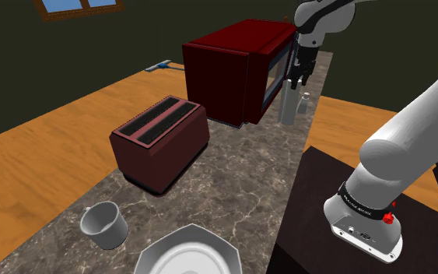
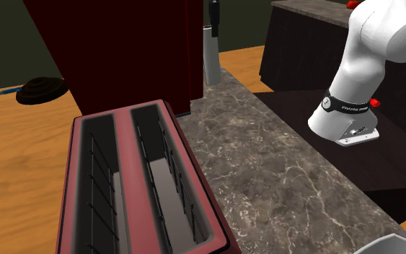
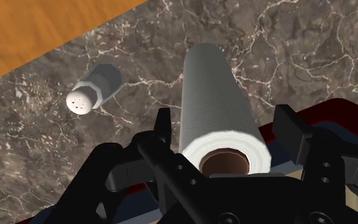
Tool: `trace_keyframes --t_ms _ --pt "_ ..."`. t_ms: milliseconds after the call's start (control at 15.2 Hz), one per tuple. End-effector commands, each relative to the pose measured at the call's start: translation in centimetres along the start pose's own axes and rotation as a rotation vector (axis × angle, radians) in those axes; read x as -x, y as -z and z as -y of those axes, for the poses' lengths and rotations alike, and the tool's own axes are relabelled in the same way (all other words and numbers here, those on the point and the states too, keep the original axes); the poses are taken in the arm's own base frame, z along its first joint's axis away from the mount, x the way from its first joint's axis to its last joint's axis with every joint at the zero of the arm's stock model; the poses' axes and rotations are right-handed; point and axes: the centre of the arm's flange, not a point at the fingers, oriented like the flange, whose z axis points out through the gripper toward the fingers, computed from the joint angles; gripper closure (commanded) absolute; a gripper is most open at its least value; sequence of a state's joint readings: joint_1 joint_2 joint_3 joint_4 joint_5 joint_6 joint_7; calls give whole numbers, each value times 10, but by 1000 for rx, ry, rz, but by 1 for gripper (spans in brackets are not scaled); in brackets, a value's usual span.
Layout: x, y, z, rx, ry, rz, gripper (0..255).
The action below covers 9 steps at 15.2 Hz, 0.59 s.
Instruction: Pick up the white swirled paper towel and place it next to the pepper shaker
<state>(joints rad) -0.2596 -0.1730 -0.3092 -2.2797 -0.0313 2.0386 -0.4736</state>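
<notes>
Two black fingers (image 3: 164, 127) of the gripper (image 3: 225, 118) stand apart on either side of the paper towel roll (image 3: 215, 95), near its top end. We see a thin gap between each finger and the paper, so the roll is not clasped. The roll is plain greyish white with a brown core and stands upright on the dark marbled counter (image 3: 298, 51). The pepper shaker (image 3: 93, 89), pale with small holes in its cap, stands on the same counter, near the roll but not touching it.

From the shoulder view we place the roll (image 1: 287, 105) at the far end of the counter (image 1: 233, 187), just beside the front corner of the dark red microwave (image 1: 233, 70). The shaker (image 1: 306, 103) is just to its right in that view. The gripper (image 1: 298, 80) hangs straight above the roll, and the white arm (image 1: 411, 140) rises from the dark stand (image 1: 318, 210) at the near right. Nearer on the counter we find a dark red toaster (image 1: 160, 142), then a grey cup (image 1: 106, 224) and a white eight-sided plate (image 1: 190, 253) at the near edge.

From the second exterior view the toaster (image 2: 133, 187) lies nearest. Beyond it the roll (image 2: 210, 58) stands upright past the right edge of the microwave (image 2: 122, 50), with the gripper (image 2: 213, 18) over its top.
</notes>
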Motion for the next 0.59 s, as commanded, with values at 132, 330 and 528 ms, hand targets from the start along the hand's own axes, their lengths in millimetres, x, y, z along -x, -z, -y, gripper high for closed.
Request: trace_keyframes --t_ms 132,330,528 --pt "0 0 0 0 0 0 0" --pt "0 13 0 0 0 0 0" --pt "0 50 0 0 0 0 0"
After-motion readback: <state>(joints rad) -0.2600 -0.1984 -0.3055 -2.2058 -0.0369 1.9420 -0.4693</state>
